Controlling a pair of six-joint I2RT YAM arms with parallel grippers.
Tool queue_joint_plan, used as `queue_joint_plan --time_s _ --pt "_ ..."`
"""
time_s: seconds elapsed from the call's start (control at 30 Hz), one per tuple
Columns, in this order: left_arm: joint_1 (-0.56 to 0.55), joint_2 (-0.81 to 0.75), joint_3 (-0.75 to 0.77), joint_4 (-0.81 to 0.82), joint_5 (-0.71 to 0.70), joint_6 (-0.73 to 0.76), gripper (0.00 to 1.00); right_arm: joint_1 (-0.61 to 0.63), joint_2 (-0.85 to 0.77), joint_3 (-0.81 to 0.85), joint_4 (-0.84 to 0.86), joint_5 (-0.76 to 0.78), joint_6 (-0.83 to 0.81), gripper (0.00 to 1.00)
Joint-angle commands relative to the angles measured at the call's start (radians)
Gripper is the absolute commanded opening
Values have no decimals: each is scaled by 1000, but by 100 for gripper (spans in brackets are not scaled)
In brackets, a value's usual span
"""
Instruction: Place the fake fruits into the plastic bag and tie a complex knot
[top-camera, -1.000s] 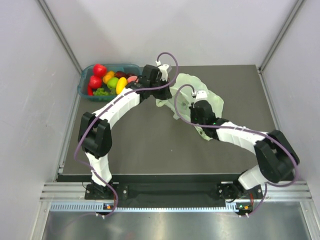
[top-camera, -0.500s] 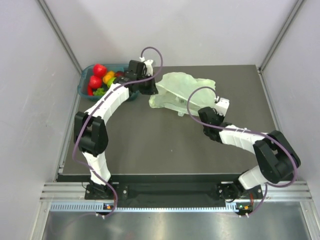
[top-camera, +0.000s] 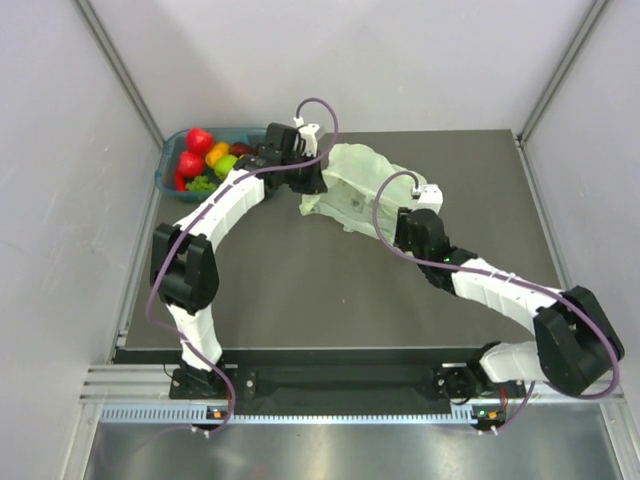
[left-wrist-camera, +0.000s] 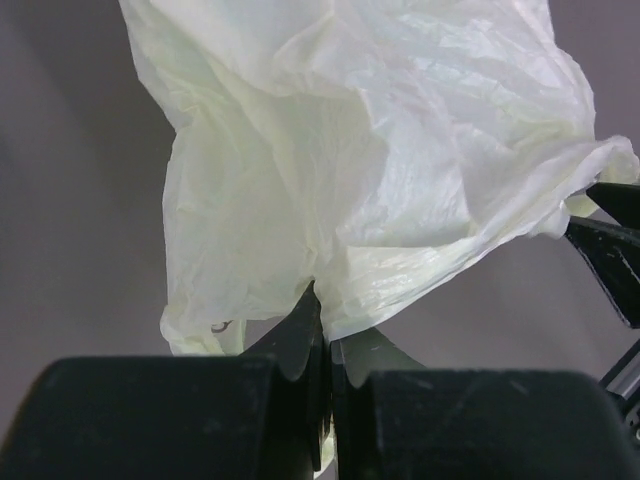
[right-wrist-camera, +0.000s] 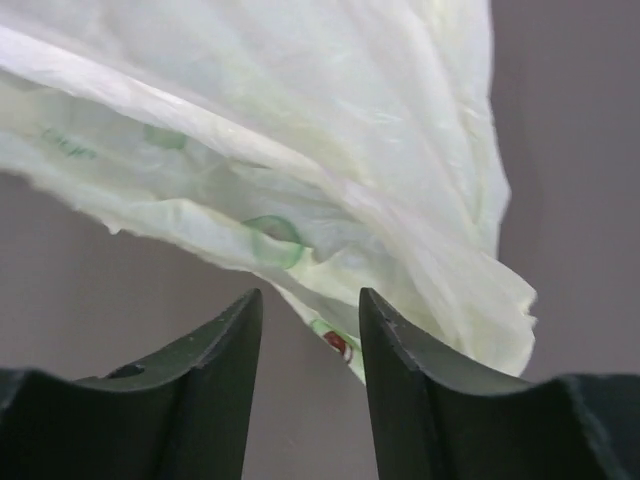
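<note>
The pale-green plastic bag (top-camera: 365, 180) hangs crumpled above the back middle of the dark table. My left gripper (top-camera: 310, 186) is at its left edge, and in the left wrist view it (left-wrist-camera: 324, 312) is shut on a fold of the bag (left-wrist-camera: 380, 170), lifting it. My right gripper (top-camera: 412, 208) is at the bag's right end; in the right wrist view it (right-wrist-camera: 310, 315) is open, with the bag's lower edge (right-wrist-camera: 330, 250) hanging just ahead of the jaws. The fake fruits (top-camera: 205, 157), red, orange, yellow and green, lie in the teal basket. No knot shows.
The teal basket (top-camera: 172, 150) stands at the table's back left corner, just behind my left forearm. Grey walls close in the table at the left, back and right. The table's dark surface (top-camera: 300, 290) stretches toward the arm bases.
My left gripper has moved a little left with the bag's edge. My right gripper has moved a little right at the bag's right end. The bag has bunched up between them.
</note>
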Motion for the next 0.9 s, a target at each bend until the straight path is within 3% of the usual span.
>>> queue_joint_plan --time_s 0.0,0.07,0.13,0.17,0.33,0.47,0.73,0.87 --pt "1 -22 73 17 38 52 0 10 -77 50 18 -179 -144 45" --pt "1 -22 76 14 42 67 0 10 -112 67 -6 -240 -208 47" --pt "1 -26 75 14 41 69 0 16 -158 62 7 -318 -271 56" --pt "0 -28 76 15 47 75 0 24 -166 64 10 -311 -326 67" --pt "-7 -25 76 17 42 82 0 35 -120 200 -85 -250 -445 74" --pt "-10 -23 75 12 38 92 0 51 -22 301 -123 -231 -525 93" --pt "-11 -17 83 2 18 116 0 59 180 441 -172 -176 -591 95" --pt "-11 -9 86 -2 10 122 0 58 245 462 -151 -141 -621 85"
